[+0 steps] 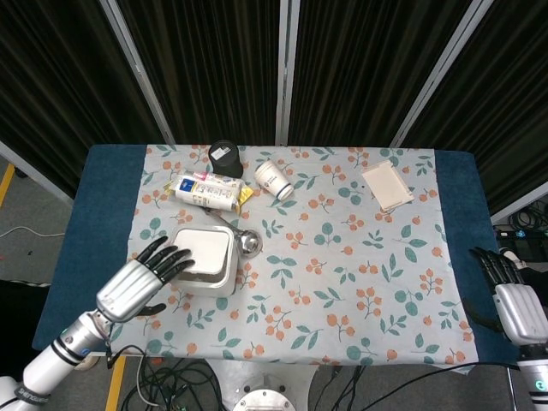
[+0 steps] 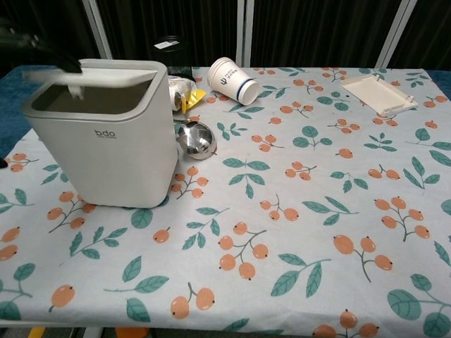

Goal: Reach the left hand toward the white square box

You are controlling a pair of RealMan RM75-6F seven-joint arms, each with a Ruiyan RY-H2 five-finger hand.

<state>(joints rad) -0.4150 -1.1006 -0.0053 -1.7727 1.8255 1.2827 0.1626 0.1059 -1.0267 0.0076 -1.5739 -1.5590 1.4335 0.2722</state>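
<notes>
1. The left hand (image 1: 133, 285) is sitting at the near left of the counter (image 1: 94, 214). Its fingers (image 1: 171, 259) are spread apart and are lying over the left edge of the white square box (image 1: 204, 259). They are not pinching anything.

2. The white square box is standing on the flowery cloth (image 1: 342, 265), near the left side and close to the front. In the chest view its lid (image 2: 106, 74) is looking tipped, with the near edge raised up and a dark gap showing. A dark finger is showing blurry at the top left corner there.

3. The right hand (image 1: 514, 300) is sitting far away at the right edge of the counter. Its fingers are pointing up and a little apart, and it is holding nothing.

4. Just behind the box, a shiny metal scoop (image 1: 248, 242) is lying on the cloth.

5. Farther back, a snack packet (image 1: 208, 191) is lying on its side, and a paper cup (image 1: 274, 180) is tipped over next to it. A black round thing (image 1: 225, 156) is sitting behind the packet. A flat pale box (image 1: 387, 185) is lying at the far right.

6. The reaching job is looking nearly done, I think, because the fingers are already on the box. Little is looking left to do.
</notes>
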